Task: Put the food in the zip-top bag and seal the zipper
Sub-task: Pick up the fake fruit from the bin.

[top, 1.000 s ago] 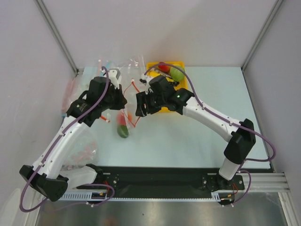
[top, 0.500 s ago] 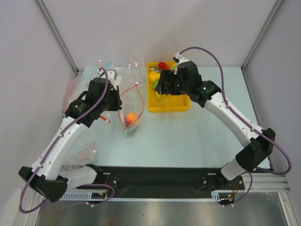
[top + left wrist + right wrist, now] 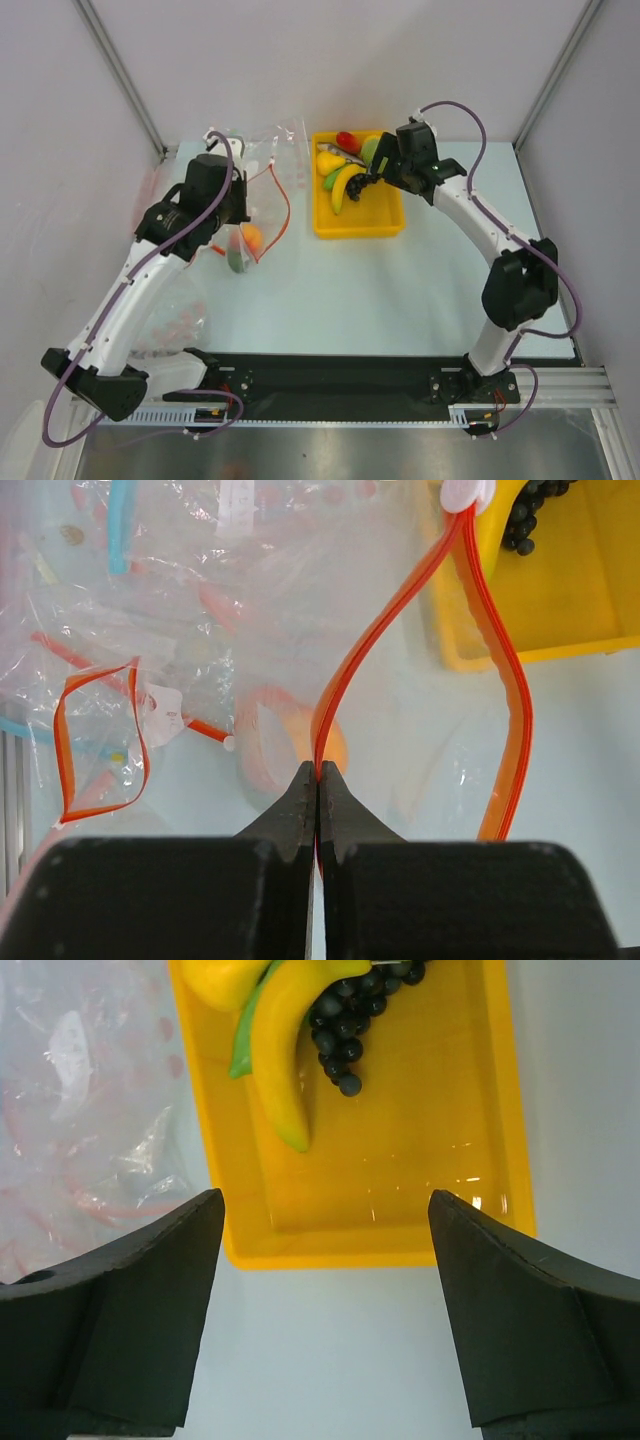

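The clear zip-top bag [image 3: 265, 195] hangs at the back left with its mouth spread. My left gripper [image 3: 318, 772] is shut on one lip of the red zipper [image 3: 400, 610]. An orange peach [image 3: 252, 236] and a green fruit [image 3: 237, 262] lie inside the bag; the peach [image 3: 338, 748] glows through the plastic. My right gripper [image 3: 325, 1200] stands open and empty over the yellow tray [image 3: 400, 1190]. In the tray lie a banana [image 3: 285, 1050], a black grape bunch [image 3: 350, 1020], a yellow fruit, a red fruit and a green fruit [image 3: 362, 147].
Other clear pouches with blue strips [image 3: 120, 520] are piled at the back left, one with a red looped strip [image 3: 100, 735]. Another crumpled pouch [image 3: 170, 320] lies by the left arm. Metal frame posts stand at both back corners.
My right gripper left the bag's mouth, opened, and swung right and back over the tray. The peach now lies in the bag. The left arm drew the bag slightly left.
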`<state>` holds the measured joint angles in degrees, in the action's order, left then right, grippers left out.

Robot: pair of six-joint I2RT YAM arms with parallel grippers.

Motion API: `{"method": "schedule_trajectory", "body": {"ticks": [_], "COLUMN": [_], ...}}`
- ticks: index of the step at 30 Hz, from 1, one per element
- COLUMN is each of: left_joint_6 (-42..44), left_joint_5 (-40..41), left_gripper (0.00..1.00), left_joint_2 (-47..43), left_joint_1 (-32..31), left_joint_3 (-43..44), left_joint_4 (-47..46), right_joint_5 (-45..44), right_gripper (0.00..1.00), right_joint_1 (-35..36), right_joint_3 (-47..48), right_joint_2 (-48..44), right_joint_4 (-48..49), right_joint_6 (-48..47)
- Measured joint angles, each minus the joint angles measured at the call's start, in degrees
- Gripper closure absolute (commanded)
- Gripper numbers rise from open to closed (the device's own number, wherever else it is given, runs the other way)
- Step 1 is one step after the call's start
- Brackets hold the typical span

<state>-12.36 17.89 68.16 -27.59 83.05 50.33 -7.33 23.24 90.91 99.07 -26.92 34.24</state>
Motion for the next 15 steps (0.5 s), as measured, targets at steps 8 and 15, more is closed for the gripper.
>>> {"method": "schedule_trajectory", "body": {"ticks": [8, 15], "left_joint_6": [-0.04, -0.09], "left_joint_5": [-0.68, -2.80], "left_gripper": [1.00, 1.00], "left_joint_2": [0.81, 1.60], "left_joint_1": [-0.02, -0.02], "left_joint_3": [-5.53, -6.93], "left_joint_4": [-2.95, -5.70], "right_joint_5": [-0.11, -0.35], "right_gripper": [0.16, 0.14], "right_joint_1": [0.31, 0.57], "right_joint_3": [6.78, 16.79], "right_joint_2": [13.33, 24.59], "right_joint_4": [1.22, 3.19], "right_joint_6": [6.19, 11.34]}}
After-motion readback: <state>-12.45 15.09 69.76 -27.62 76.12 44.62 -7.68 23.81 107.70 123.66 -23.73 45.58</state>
